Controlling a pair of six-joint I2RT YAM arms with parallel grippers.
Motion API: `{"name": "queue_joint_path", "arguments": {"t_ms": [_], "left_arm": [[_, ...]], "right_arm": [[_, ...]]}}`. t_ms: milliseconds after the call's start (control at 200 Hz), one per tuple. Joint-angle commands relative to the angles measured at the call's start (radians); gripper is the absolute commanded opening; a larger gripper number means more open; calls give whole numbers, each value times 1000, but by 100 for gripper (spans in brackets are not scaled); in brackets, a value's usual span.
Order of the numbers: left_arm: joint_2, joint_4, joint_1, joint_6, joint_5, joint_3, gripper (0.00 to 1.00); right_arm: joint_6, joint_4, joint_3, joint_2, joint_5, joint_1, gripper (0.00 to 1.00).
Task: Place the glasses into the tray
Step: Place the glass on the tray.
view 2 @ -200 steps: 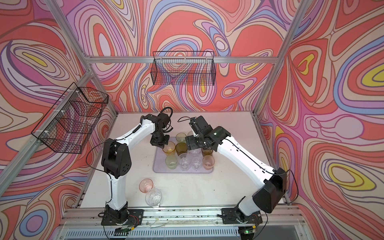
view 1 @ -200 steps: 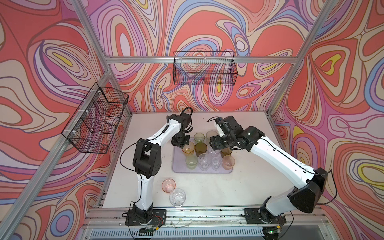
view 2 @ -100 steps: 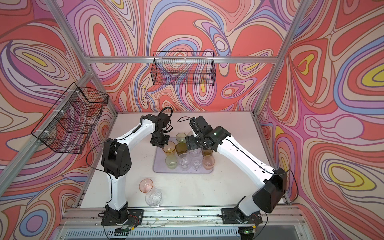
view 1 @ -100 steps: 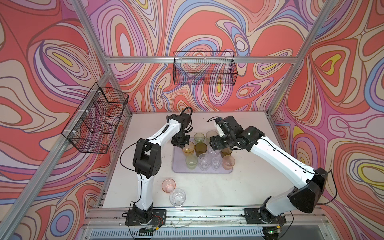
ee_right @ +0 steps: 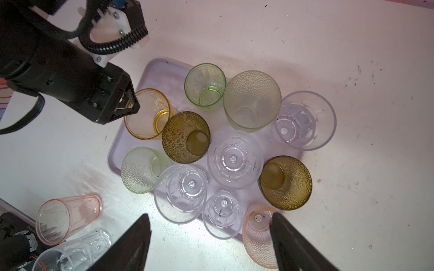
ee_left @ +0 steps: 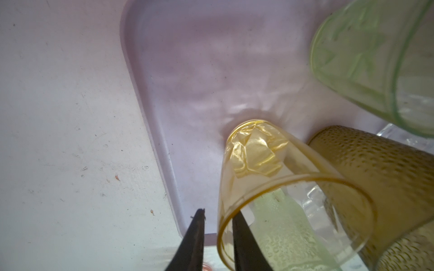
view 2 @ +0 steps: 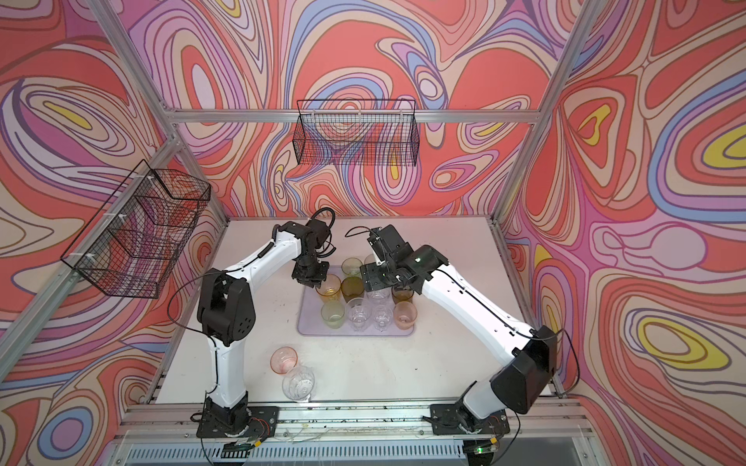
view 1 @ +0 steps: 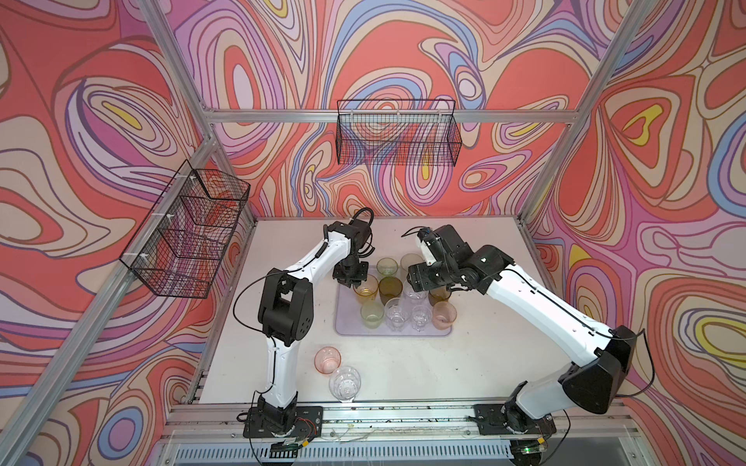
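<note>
Little has shifted since a second ago. Both arms and every glass sit where they did, and only the left gripper (ee_left: 218, 211) has loosened. Its fingers are now slightly parted, one inside and one outside the rim of the amber glass (ee_left: 256, 154), the outer one clear of the wall. That rim hold looks chosen to set the glass down upright. It stands midway along the left side of the tray (ee_left: 187, 70), just beside an olive glass (ee_left: 375, 169). The left arm reaches out, elbow raised, wrist pointing down. Off the tray's near left corner, a pink glass (view 1: 327, 360) and a clear glass (view 1: 344, 383) wait on the table (view 1: 403, 363). Over the tray's far right part hovers the right gripper (ee_right: 210, 215), spread wide and empty.
</note>
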Motion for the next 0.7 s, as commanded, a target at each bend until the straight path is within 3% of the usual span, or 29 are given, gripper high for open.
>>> {"name": "queue_joint_path", "arguments": {"t_ms": [0, 691], "left_arm": [[-17, -41, 4, -7, -7, 26, 29], [-193, -134, 4, 5, -31, 23, 33]], "right_arm": [[-7, -6, -2, -25, 5, -5, 83], [-26, 19, -11, -13, -26, -6, 83]]}}
